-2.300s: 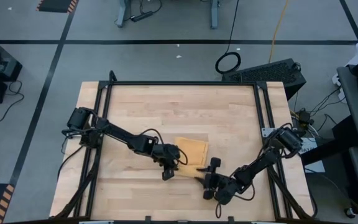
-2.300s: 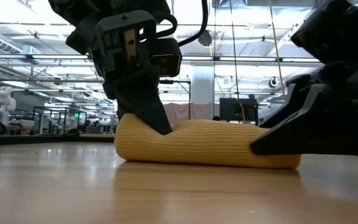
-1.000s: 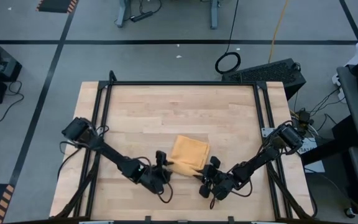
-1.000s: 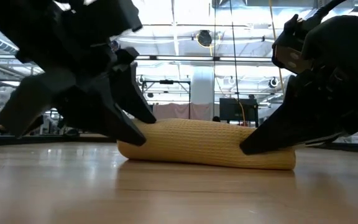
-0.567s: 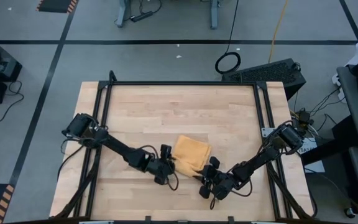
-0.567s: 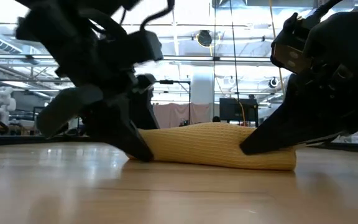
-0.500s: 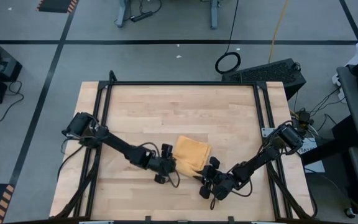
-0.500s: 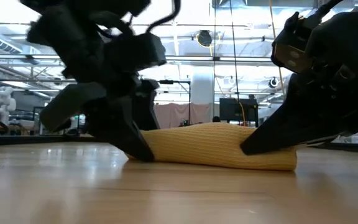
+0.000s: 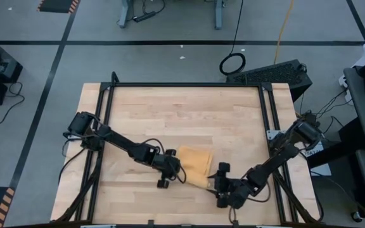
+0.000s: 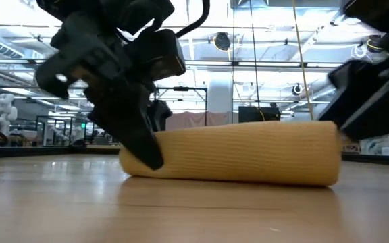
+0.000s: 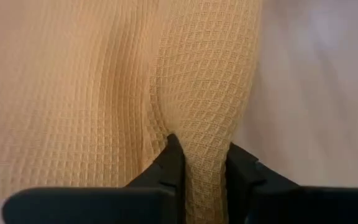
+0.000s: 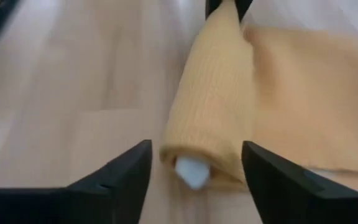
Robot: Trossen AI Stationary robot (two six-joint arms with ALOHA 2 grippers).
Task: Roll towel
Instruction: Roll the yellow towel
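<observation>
Two dark robot hands work a mustard-yellow waffle-weave towel (image 9: 194, 162) lying partly rolled near the front middle of the pale wooden counter (image 9: 182, 114). Nearest, the right hand (image 12: 194, 163) hangs with fingers spread wide around the roll's end, gripping nothing. Farther along, the left hand (image 11: 201, 167) pinches the rolled edge, apparently to keep it from unwinding.

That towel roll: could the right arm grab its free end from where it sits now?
Probably yes. The right gripper has its jaws open just off the roll's near end, nothing between; the left gripper pinches the far end.
</observation>
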